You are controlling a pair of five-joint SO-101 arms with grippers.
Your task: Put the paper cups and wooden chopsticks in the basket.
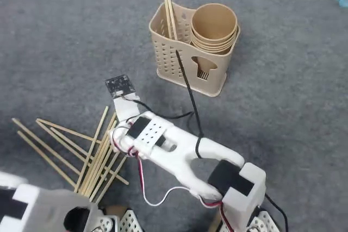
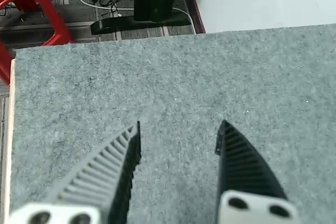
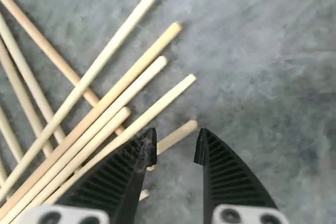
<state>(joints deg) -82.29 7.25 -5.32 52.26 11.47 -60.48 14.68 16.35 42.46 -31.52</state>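
The right gripper [image 3: 176,141] sits low over the loose pale wooden chopsticks [image 3: 105,103] fanned on the grey felt table [image 1: 283,123], fingers [image 3: 131,166] parted around one stick's tip, likely lining up a pick for the beige perforated plastic basket [image 1: 174,63] already holding the stacked brown paper cups [image 1: 215,25], while the left gripper [image 2: 180,127] hangs released, holding nothing.

From my end the surface [image 1: 60,47] is fuzzy matt grey felt. Chopsticks [image 3: 105,103] are bare pale wood, smooth. Basket [image 1: 174,69] looks like matt beige plastic; the cups [image 1: 215,23] inside it are plain brown paper. Right tool [image 3: 176,142]: ribbed black plastic.
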